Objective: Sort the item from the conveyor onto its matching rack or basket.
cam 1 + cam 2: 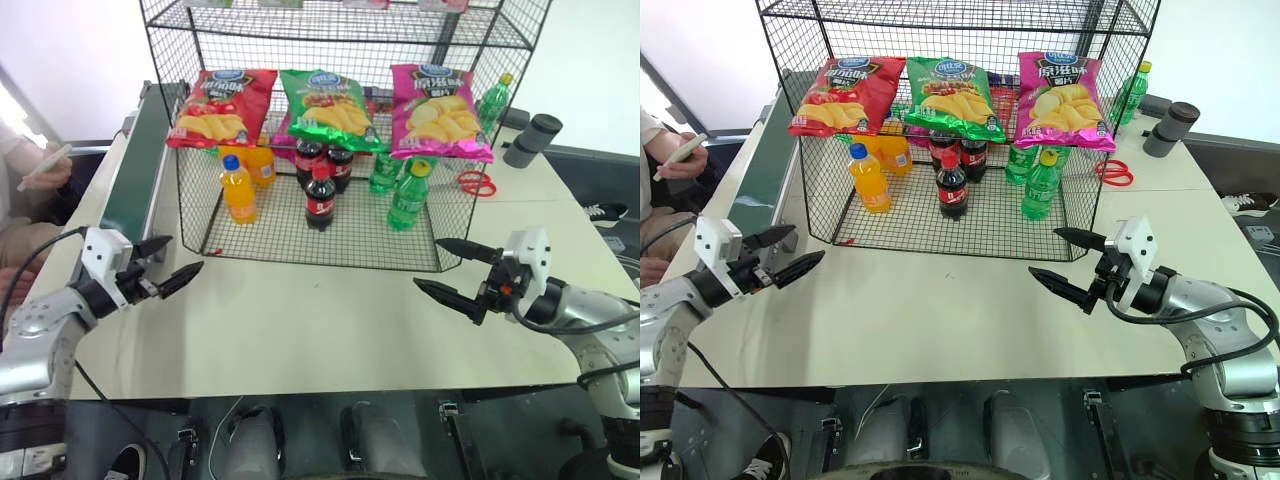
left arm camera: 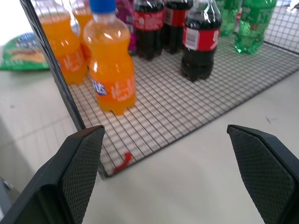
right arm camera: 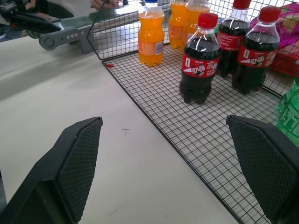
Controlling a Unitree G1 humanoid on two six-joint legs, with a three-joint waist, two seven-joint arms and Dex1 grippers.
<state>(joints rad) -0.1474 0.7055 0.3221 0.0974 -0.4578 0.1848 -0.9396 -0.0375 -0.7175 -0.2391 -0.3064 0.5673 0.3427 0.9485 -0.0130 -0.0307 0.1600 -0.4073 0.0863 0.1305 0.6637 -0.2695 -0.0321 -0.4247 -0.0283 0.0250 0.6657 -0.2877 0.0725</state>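
Both grippers, left gripper and right gripper, hang spread wide and empty over the table's front edge, while the green crisp bag lies flat outside the rack's left wall, toward the conveyor, nearer the left gripper.

You've red bag and pink bag lying on wire tier. Below: orange bottles, cola bottles, green bottles standing upright. Red scissors on table, right of bottles. Grey cylinder at far right. Person's hand at left holds phone.
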